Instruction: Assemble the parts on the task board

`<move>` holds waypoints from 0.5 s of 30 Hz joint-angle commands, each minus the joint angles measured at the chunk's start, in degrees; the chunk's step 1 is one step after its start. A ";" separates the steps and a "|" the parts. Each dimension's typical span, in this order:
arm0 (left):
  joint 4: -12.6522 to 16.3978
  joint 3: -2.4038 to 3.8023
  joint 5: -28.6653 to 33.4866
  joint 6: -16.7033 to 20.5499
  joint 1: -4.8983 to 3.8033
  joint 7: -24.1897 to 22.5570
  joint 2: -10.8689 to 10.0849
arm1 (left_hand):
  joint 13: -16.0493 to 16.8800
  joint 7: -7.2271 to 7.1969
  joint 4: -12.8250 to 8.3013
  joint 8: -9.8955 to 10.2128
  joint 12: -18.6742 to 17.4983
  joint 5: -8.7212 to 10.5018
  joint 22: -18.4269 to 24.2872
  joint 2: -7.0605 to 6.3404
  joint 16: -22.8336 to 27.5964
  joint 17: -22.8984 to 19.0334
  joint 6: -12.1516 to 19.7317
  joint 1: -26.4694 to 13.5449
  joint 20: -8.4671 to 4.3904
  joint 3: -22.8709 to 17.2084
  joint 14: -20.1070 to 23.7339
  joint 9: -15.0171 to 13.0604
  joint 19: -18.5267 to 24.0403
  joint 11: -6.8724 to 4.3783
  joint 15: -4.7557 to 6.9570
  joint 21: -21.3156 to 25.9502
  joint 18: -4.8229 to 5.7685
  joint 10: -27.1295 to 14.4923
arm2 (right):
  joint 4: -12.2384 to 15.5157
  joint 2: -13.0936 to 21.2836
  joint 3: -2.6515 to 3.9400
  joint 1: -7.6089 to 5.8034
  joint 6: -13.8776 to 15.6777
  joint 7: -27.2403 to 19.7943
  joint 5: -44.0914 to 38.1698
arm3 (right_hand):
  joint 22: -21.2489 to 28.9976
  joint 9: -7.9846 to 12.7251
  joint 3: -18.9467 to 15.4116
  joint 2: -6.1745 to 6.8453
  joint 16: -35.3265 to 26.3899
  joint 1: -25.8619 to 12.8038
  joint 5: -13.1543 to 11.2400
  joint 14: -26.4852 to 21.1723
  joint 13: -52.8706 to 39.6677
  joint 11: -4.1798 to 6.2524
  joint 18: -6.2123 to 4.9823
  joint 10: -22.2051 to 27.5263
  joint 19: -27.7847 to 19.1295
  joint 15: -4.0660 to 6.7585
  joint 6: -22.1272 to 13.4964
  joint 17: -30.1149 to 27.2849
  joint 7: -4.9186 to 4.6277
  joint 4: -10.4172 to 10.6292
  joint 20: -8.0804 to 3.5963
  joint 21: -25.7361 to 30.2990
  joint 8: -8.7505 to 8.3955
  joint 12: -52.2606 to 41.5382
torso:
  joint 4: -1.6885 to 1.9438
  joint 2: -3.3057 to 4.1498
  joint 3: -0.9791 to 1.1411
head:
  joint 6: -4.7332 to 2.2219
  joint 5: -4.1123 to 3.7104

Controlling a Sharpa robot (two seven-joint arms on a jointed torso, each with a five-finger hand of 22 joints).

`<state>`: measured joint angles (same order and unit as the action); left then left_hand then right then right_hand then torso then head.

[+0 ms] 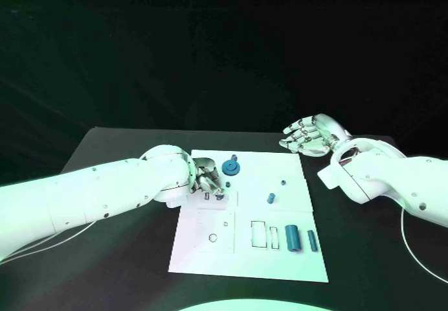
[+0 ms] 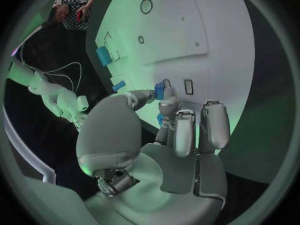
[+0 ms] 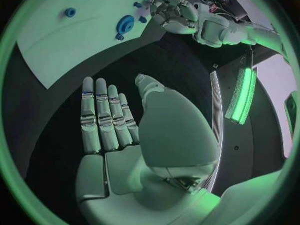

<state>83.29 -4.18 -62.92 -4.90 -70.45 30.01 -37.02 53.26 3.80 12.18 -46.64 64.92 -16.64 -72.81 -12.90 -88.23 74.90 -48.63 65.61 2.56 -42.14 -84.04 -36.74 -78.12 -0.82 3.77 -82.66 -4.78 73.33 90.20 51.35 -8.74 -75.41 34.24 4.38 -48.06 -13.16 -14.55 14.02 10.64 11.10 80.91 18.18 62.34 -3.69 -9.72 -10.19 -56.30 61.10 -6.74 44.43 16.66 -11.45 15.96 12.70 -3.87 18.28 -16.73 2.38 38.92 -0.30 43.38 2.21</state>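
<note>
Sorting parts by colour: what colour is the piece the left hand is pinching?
Blue. The small piece shows best in the left wrist view, pinched by the left hand.

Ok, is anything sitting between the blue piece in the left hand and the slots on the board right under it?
Nothing visible does. The left hand pinches a small blue piece just above the task board, beside two small rectangular slots. The white surface between the piece and those slots looks bare.

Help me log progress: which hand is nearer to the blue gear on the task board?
Left. The left hand is over the task board, just beside the blue gear, pinching a small blue part. The right hand hovers open off the board's far right corner.
</note>
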 commanded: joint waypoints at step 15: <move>0.09 -0.08 -2.03 -2.47 0.16 0.26 -0.31 | 0.08 -0.31 -11.71 0.10 0.22 -0.47 0.05 0.07 0.05 11.73 -0.72 0.05 -0.12 -11.60 -4.95 0.02 -0.25 -0.05 0.32 -0.30 0.83 0.45 | 0.07 0.11 0.01 0.07 0.23 -0.45 -0.76 | 0.25 0.14 0.44 0.14 -0.40 0.56 0.32 0.47 0.07 -0.06 -0.37 -0.54 0.42 0.07 0.68 -0.19 -2.19 -0.01 0.04 0.00 -0.24 0.48 | 0.05 0.00 -0.03 | 0.30 0.23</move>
<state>83.24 -4.24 -64.17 -6.00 -70.37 30.17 -37.36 53.25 3.58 12.18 -46.41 64.94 -16.87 -72.80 -13.24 -88.23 74.90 -49.19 65.27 2.56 -42.14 -84.04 -36.74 -78.11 -0.82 3.77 -82.66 -4.78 73.33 90.20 51.44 -8.74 -75.37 34.31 4.39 -48.10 -12.96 -14.50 14.02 10.64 10.89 80.91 18.18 62.33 -3.70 -9.88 -10.19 -56.46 61.09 -6.74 44.83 16.55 -11.47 15.96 12.70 -3.87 18.28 -16.50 2.45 38.89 -0.31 43.59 2.34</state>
